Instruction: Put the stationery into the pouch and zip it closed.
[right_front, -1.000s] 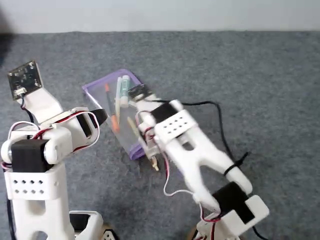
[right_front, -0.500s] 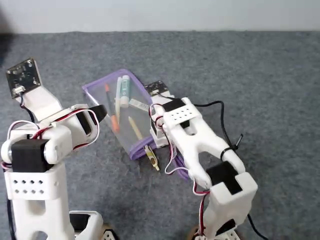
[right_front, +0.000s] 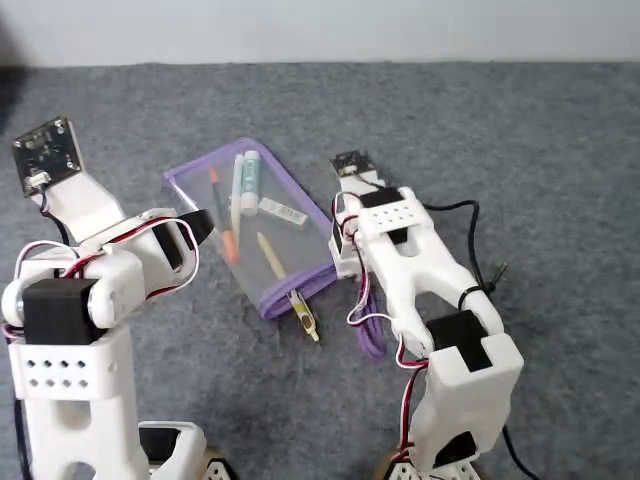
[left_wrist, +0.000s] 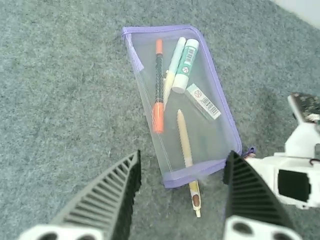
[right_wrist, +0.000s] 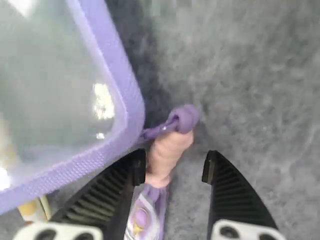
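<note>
Pouch (left_wrist: 215, 140) lies flat on the grey carpet (right_front: 540, 150), a soft oblong of clear, glossy plastic bound in purple tape, so everything inside shows straight through its wall. Inside are an orange pen (left_wrist: 158, 95), a white marker (left_wrist: 174, 60), a green-capped glue stick (left_wrist: 186, 65) and a small boxy eraser (left_wrist: 202, 101), all hard, slim pieces lined up roughly along the pouch's length. The pencil (left_wrist: 185, 145), tan and round, is only partly in. One end pokes out past a short end of the pouch, which I judge is why the zip cannot yet run shut. At a corner of that end sits the zip pull (right_wrist: 181, 120), a rounded purple knob on a thin cord, with a pale, rubbery tab (right_wrist: 167, 147) hanging from it and a patterned purple strap (right_wrist: 142, 220) trailing below. The right gripper (right_wrist: 173, 162) is down at carpet level astride this pull with its ribbed black jaws apart. The tab touches one jaw and is clear of the other, so the gripper seems placed to pinch the pull and draw it along. The left gripper (left_wrist: 183, 157) hangs well above the same end, jaws spread wide and empty, likely poised to nudge the pencil in or pin the slippery pouch against the napped carpet.
</note>
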